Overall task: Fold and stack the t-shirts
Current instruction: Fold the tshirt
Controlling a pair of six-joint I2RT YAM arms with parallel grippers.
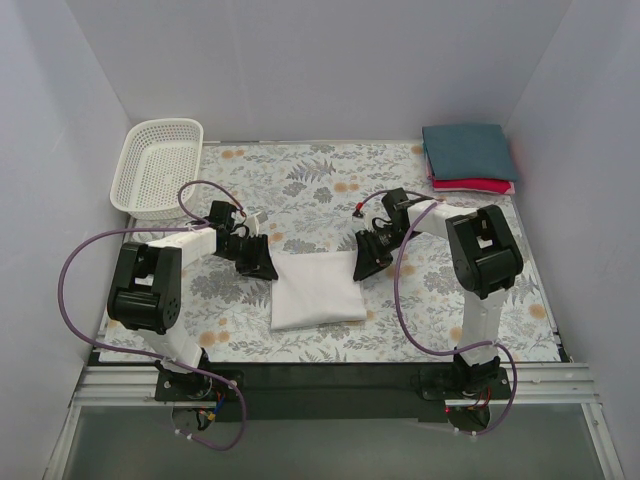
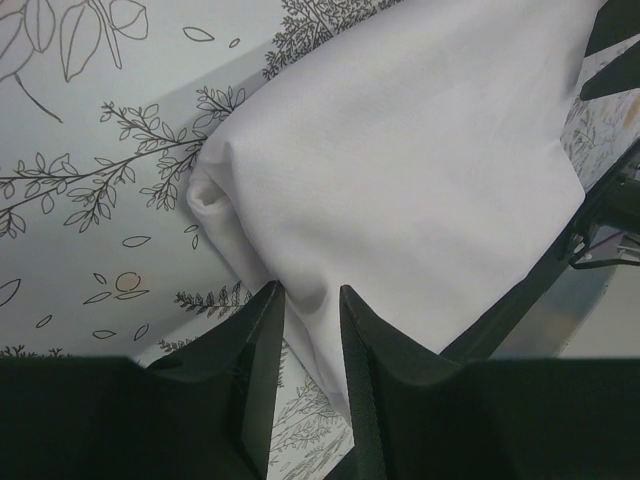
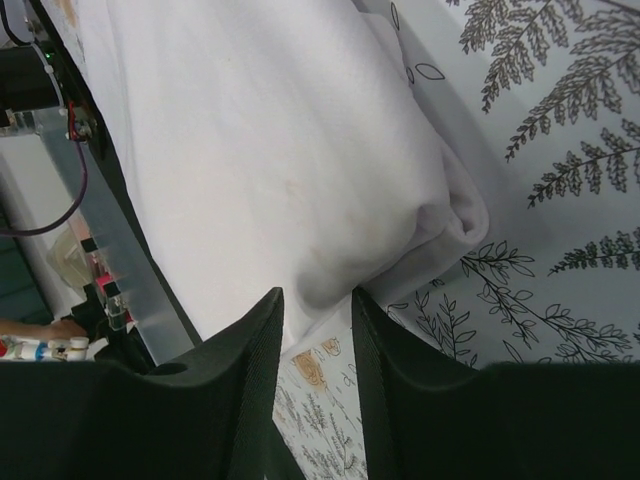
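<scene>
The left gripper (image 2: 310, 294) has its jaws drawn close, and a fold of the white t-shirt (image 2: 400, 170) lies not yet gripped in the narrow gap at the shirt's far left corner. The right gripper (image 3: 316, 298) stands nearly as narrow at the far right corner. Cloth fills only the top of its gap, with the floral table cloth (image 3: 560, 150) below, so I cannot tell whether it has hold. The shirt lies mid-table between the two as a compact rectangle, so the folding looks largely done. It is not yet stacked: the folded teal shirt (image 1: 468, 150) sits on the red shirt (image 1: 485, 186) in the far right corner, well apart from it. A white mesh basket (image 1: 158, 165) stands far left. The white shirt's sleeves and inner layers are tucked out of sight, and from above the grippers cover both far corners.
</scene>
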